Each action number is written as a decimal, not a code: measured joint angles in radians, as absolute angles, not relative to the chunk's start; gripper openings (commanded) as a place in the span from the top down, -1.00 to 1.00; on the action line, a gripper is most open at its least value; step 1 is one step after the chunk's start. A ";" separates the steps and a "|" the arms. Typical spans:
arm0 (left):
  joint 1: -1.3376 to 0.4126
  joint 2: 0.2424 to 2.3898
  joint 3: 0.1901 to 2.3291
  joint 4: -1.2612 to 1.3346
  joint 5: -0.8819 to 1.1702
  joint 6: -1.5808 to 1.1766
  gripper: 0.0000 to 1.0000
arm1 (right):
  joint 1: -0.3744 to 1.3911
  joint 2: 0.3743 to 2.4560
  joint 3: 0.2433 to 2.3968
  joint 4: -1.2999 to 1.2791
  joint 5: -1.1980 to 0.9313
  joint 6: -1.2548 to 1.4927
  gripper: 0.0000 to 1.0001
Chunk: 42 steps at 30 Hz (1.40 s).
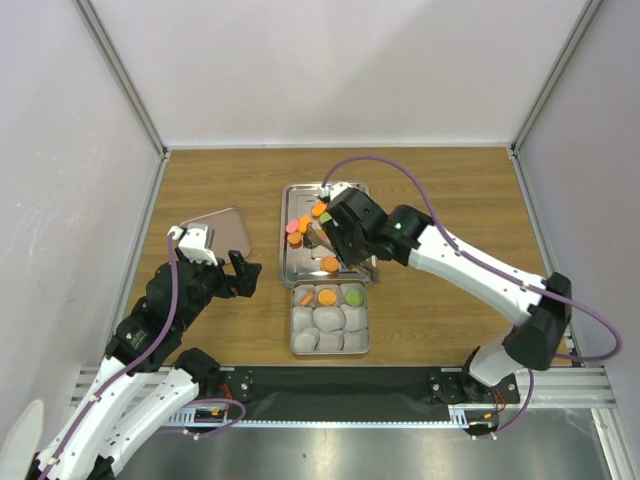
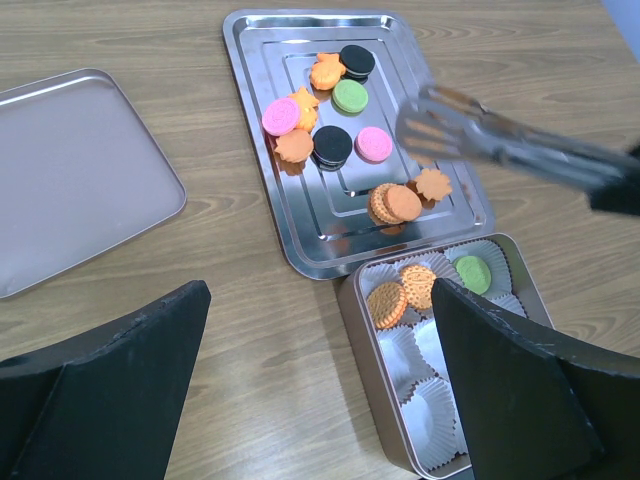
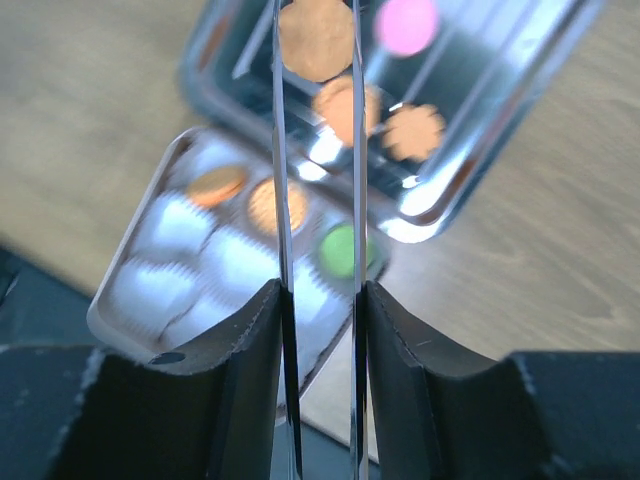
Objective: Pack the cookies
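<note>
Loose cookies, orange, pink, black and green, lie on a steel tray (image 1: 285, 240), also in the left wrist view (image 2: 250, 120). A box (image 1: 293, 320) of pale paper cups holds two orange cookies (image 2: 386, 303) and a green one (image 2: 472, 273). My right gripper (image 1: 345, 235) is shut on metal tongs (image 2: 500, 140) above the tray's near right part. In the right wrist view, my right gripper (image 3: 320, 290) clamps the tong blades (image 3: 279, 150), and an orange cookie (image 3: 315, 35) sits between their tips. My left gripper (image 2: 320, 290) is open and empty, left of the box.
A flat brownish lid (image 1: 225, 232) lies on the wood at the left, also in the left wrist view (image 2: 70, 170). White walls enclose the table on three sides. The arm bases stand at the near edge.
</note>
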<state>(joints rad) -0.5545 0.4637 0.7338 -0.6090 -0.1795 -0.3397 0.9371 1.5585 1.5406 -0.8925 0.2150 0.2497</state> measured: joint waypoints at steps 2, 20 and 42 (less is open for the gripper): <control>-0.554 0.464 0.734 -0.609 -0.179 -0.340 -1.00 | 0.967 1.512 1.517 -0.900 0.192 0.258 0.22; -0.554 0.464 0.734 -0.609 -0.179 -0.339 -0.99 | 1.177 1.321 1.272 -0.899 0.101 0.393 0.19; -0.556 0.464 0.734 -0.609 -0.179 -0.340 -1.00 | 1.212 1.323 1.150 -0.744 0.054 0.453 0.05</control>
